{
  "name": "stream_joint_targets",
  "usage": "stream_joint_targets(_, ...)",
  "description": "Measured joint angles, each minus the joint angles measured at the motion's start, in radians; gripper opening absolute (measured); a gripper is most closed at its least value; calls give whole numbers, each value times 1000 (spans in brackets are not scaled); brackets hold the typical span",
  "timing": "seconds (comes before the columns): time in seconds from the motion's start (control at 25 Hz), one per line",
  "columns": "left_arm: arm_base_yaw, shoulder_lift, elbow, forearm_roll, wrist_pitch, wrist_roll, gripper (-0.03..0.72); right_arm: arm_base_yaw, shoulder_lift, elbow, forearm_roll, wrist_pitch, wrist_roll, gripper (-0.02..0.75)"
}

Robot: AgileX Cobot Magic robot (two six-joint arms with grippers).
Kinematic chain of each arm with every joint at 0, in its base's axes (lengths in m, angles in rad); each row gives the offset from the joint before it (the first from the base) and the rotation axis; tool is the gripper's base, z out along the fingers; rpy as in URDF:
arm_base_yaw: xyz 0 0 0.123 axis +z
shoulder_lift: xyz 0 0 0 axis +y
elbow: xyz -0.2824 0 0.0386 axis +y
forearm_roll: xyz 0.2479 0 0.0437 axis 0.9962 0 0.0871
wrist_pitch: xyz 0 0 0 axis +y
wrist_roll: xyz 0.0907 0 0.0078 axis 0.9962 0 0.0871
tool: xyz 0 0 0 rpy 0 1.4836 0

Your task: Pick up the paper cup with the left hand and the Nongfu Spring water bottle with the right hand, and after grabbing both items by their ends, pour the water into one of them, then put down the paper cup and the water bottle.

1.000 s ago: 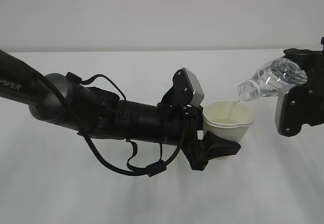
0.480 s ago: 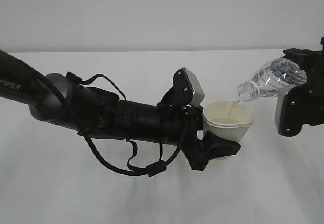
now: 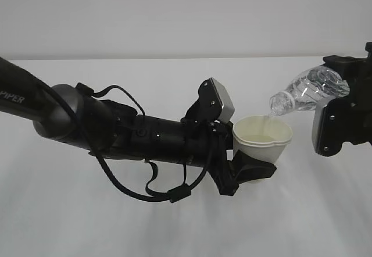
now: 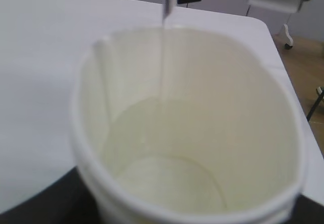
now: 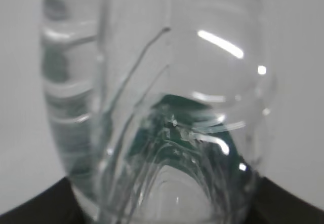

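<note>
Two light, crushable things being pinched: left end effector (image 3: 251,170) squeezing paper cup (image 3: 263,138) low, right end effector (image 3: 342,103) clamping Nongfu Spring water bottle (image 3: 308,92) at base, needing gentle pressure.

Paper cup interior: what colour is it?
Pale cream inside the paper cup, clearest in the left wrist view.

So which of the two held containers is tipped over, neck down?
The Nongfu Spring water bottle in the right gripper; the paper cup stays upright.
</note>
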Motion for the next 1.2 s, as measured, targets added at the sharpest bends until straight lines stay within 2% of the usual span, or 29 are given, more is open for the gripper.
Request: stream_joint_targets(1.2,0,0,0,2,0,0,447,0,0,-1,14,-2,-21,406)
